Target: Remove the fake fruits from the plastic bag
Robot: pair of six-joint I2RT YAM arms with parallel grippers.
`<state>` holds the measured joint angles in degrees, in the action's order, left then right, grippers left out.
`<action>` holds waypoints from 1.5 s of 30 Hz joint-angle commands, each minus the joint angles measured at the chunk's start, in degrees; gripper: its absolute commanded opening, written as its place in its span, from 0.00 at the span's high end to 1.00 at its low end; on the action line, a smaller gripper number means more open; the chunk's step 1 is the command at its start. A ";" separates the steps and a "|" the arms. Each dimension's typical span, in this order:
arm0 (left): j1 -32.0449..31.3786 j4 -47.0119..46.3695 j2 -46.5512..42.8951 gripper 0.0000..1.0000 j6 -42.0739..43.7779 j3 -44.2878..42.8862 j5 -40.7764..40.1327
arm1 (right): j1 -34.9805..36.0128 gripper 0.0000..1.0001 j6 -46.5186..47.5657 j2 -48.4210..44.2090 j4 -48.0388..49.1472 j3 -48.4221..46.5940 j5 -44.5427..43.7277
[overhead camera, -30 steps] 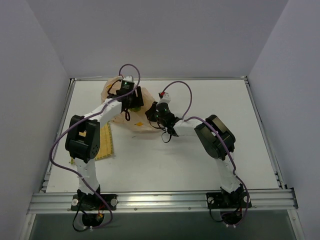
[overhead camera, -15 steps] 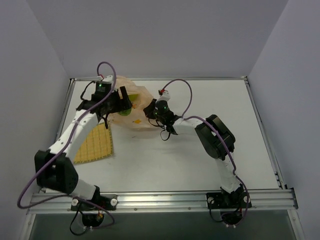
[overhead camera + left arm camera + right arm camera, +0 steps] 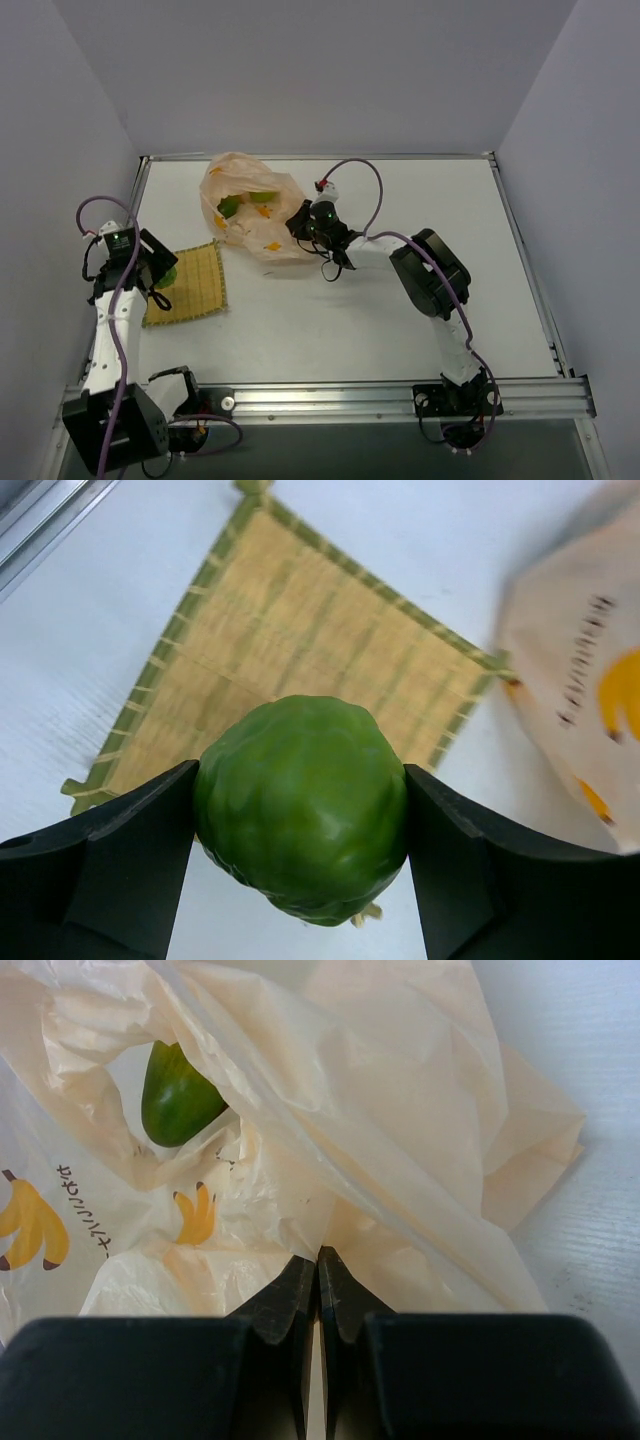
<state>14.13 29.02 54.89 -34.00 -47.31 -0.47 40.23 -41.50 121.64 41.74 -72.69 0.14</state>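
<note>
My left gripper (image 3: 158, 272) is shut on a glossy green fake fruit (image 3: 300, 805) and holds it above the left edge of the yellow woven mat (image 3: 290, 640) at the table's left. The plastic bag (image 3: 250, 205) lies at the back middle, with two green fruits (image 3: 230, 206) showing inside it. My right gripper (image 3: 298, 222) is shut on a fold of the bag's right edge (image 3: 330, 1240). The right wrist view shows one green fruit (image 3: 175, 1095) in the bag's mouth.
The yellow mat (image 3: 195, 283) lies at the left, near the table's left rail (image 3: 125, 235). White walls stand on three sides. The right arm's body (image 3: 430, 270) stretches across the table's middle right.
My left arm has pulled out of the bag with the green fruit and swung left and toward the near side, over the mat. The right gripper has kept its hold on the bag.
</note>
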 commanded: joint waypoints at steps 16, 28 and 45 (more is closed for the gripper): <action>3.18 -13.90 23.23 0.57 -1.86 -4.63 -11.48 | 0.55 1.00 3.00 -1.41 2.56 0.70 6.45; 3.01 -16.97 30.71 0.35 -1.68 -6.57 -10.34 | 0.38 1.00 3.62 -3.17 3.26 2.46 7.15; 1.61 -16.36 22.30 0.09 -2.39 -6.04 -11.05 | 0.03 1.00 3.17 -5.10 4.67 4.22 7.42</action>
<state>16.78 13.21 84.29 -36.29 -50.87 -10.24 40.53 -38.94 121.08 43.97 -68.86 6.94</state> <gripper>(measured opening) 0.939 0.002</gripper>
